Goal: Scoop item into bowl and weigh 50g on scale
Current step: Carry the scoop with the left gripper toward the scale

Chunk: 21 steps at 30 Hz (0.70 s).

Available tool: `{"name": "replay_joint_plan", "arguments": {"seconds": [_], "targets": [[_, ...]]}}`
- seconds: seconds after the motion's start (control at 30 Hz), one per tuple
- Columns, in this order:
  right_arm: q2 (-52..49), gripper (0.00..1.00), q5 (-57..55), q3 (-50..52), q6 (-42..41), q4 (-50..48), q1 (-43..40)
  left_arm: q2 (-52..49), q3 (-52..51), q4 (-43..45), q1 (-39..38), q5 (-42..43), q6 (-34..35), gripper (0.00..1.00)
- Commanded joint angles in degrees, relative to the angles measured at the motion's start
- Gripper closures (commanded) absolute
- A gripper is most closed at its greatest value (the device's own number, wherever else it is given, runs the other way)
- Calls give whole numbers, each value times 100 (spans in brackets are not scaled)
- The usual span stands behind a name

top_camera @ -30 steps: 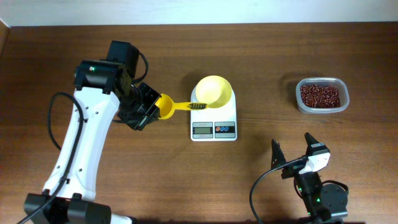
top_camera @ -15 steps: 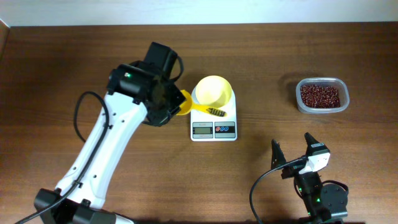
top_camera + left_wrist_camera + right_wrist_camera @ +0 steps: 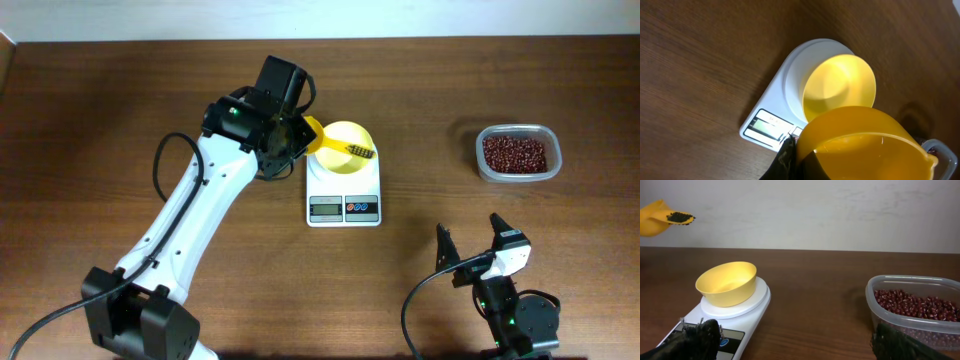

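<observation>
My left gripper (image 3: 292, 142) is clamped on the yellow scoop (image 3: 860, 135) and holds it aloft, its tip, loaded with dark grains, reaching out over the bowl (image 3: 840, 87). The bowl sits on the scale (image 3: 343, 208), just to the right of that gripper and below it. My right gripper (image 3: 468, 240) is held level, fingers spread wide apart. The beans (image 3: 912, 305) lie in a clear tub (image 3: 874, 295) ahead of it to the right, on the worktop (image 3: 100, 100).
</observation>
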State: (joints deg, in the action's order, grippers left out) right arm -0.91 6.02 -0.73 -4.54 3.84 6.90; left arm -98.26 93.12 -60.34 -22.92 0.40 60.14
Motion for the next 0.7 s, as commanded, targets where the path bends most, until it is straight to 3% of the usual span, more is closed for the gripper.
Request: {"name": "replay_joint_plan", "arguments": {"seconds": [0.0,0.1,0.23,0.3,0.47,0.67], "targets": [[39,1,-227,42,-17,15,-20,-26,94,15,-7,-109,157,100],[39,1,-409,42,-26,-168,-17,-24,94,11,-7,-109,157,100],[39,1,166,42,-52,-402,-17,-24,96,33,9,-111,157,100],[39,1,627,42,-634,-732,-17,-24,96,33,46,-107,157,100],[39,1,1137,42,-3464,-1709,-17,-24,96,28,96,-61,155,100],[39,1,1093,42,-3536,-1532,-17,-24,96,28,96,-57,157,100]]}}
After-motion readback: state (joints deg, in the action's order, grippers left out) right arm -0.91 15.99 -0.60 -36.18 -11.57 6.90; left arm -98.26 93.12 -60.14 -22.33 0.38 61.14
